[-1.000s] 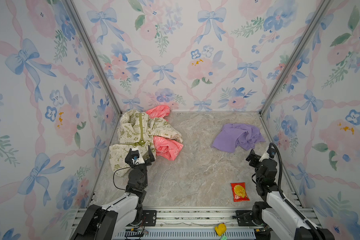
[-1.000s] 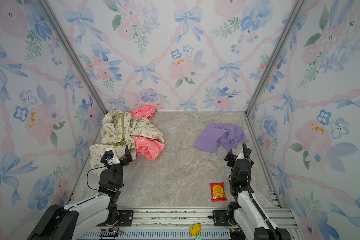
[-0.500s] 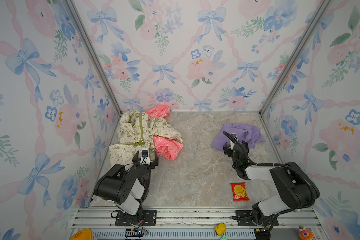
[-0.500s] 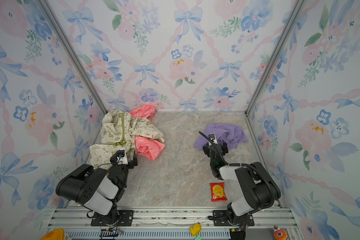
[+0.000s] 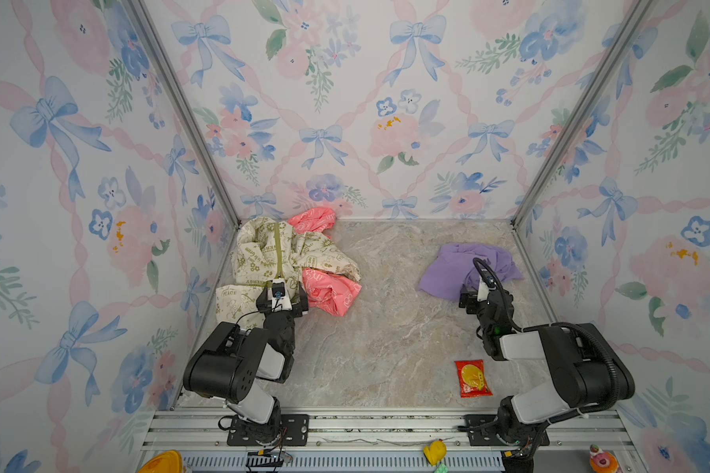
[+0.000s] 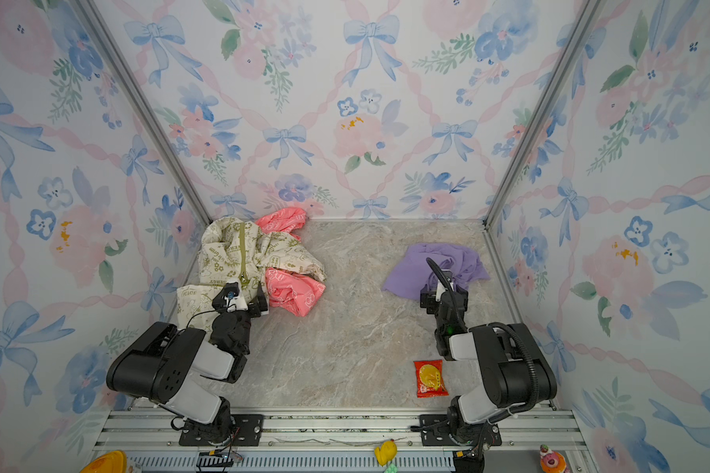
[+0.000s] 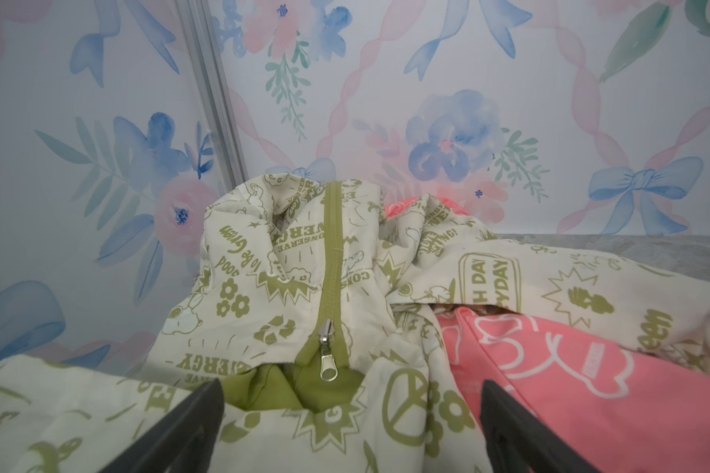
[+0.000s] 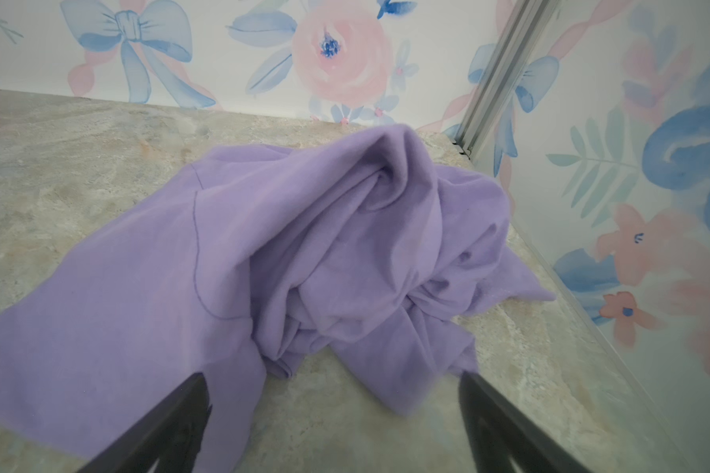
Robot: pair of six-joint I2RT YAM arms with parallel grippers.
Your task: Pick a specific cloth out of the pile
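A: The cloth (image 5: 447, 272), plain lilac, lies crumpled on the table (image 5: 386, 327) by the right wall, well apart from the pile (image 5: 279, 254) in the far left corner.
B: The right hand (image 8: 331, 383) sits at its near edge, fingers spread wide, gripping nothing. Whether they touch the fabric, I can't tell.
A: Its black cable (image 5: 486, 268) arcs across the cloth in both top views.
B: The left hand (image 7: 351, 393), fingers also apart, faces the olive zipper (image 7: 333, 262) of the cream garment (image 7: 488, 278), with the coral-pink cloth (image 7: 570, 389) just beside.
A: There's a red packet (image 5: 473, 377) near the front rail (image 5: 386, 426), and a yellow duck (image 5: 434, 451) on the near side of it.
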